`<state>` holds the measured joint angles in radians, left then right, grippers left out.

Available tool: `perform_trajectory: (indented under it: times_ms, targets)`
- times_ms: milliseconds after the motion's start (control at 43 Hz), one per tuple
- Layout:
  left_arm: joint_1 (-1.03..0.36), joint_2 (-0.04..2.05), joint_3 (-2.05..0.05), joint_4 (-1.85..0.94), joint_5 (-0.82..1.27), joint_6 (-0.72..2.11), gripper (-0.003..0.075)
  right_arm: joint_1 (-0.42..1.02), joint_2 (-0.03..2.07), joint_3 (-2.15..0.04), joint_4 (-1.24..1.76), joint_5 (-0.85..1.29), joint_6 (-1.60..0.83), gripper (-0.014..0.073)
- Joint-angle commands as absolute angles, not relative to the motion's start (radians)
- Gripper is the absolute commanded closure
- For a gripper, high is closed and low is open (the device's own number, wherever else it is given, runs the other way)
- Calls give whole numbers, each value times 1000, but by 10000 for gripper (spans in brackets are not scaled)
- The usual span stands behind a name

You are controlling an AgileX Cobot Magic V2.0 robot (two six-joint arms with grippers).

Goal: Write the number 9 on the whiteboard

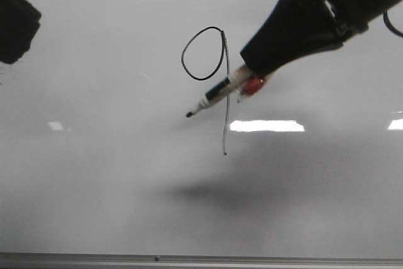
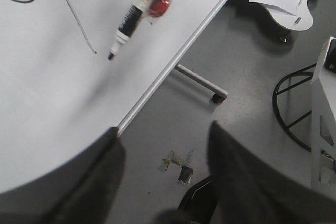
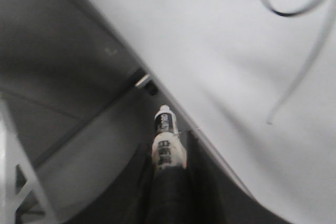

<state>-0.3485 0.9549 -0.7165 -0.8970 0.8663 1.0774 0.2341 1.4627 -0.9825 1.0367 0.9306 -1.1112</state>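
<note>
Whiteboard [image 1: 94, 174] fills front view, thin metal edge along the bottom. Number 9 [image 1: 214, 74] drawn just above centre: oval loop at 10 o'clock of the figure, long straight tail dropping to 6. Right gripper [image 1: 249, 80] comes in from 2 o'clock, clamped on marker [image 1: 217, 96]; the marker's barrel crosses the tail, tip pointing to 8 o'clock just left of the tail. Can't tell if the tip touches the board; shadow lies on the board below it, towards 6. Left gripper [image 2: 163, 166] in left wrist view: fingers [image 2: 100, 182] apart, nothing between them, at the board's edge over the floor. Dark bulk of the left arm [image 1: 16, 23] at 9–10 o'clock in front view, well apart from the 9.
</note>
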Motion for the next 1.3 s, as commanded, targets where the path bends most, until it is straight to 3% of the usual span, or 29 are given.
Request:
perform_trajectory:
  times_ms: [0,116,349,535,884,977,1093,1186,1279]
  targets:
    - [-366,993,-803,-915,881,1083,93,269,1410,-1060,1030,1075,-1126,654]
    - [-442,1081,-875,-882,914,1110,104,334,1409,-1117,1021,1178,-1113,654]
    - [-606,1193,-943,-835,923,1122,328,434,1409,-1201,1021,1251,-1095,654]
    - [-617,1193,-945,-835,923,1122,497,453,1409,-1203,1019,1249,-1095,654]
    - [-617,1193,-945,-840,903,1122,699,453,1409,-1203,1042,1249,-1095,648]
    - [-617,1193,-945,-840,894,1122,739,453,1409,-1203,1087,1242,-1095,575]
    - [-617,1193,-945,-840,882,1122,739,453,1409,-1203,1136,1228,-1096,337]
    - [-617,1193,-945,-831,882,1122,739,453,1401,-1203,1182,1201,-1096,97]
    - [-610,1196,-945,-826,878,1114,739,445,1366,-1203,1187,1121,-1108,9]
